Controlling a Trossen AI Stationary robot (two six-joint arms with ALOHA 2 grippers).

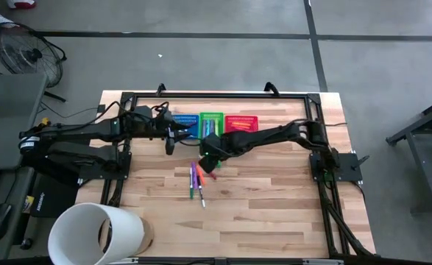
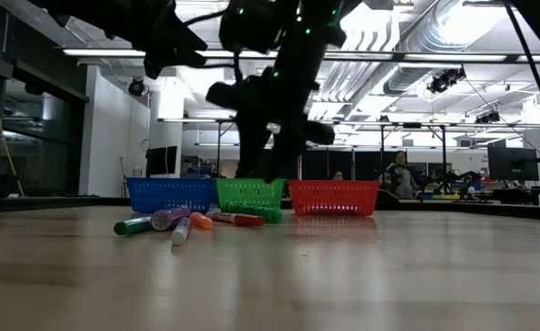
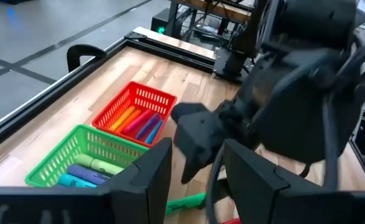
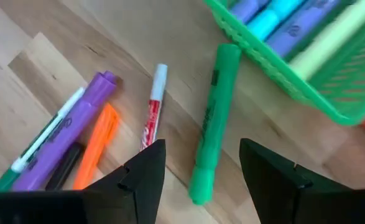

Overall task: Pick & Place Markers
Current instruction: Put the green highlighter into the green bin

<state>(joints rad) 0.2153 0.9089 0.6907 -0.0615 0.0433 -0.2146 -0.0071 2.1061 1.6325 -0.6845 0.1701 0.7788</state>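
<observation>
Right tool, fingers spread and empty, hangs over the green plastic marker; the slim red-and-white marker at its 9 o'clock risks being nudged. Left tool, likewise released, waits over the baskets.

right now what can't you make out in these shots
- Blue basket contents: the left arm covers it in the high view; its mesh wall hides them in the low view.
- Markers on the table: too small to count in the high view; the right gripper, open, cuts off some in the right wrist view.
</observation>
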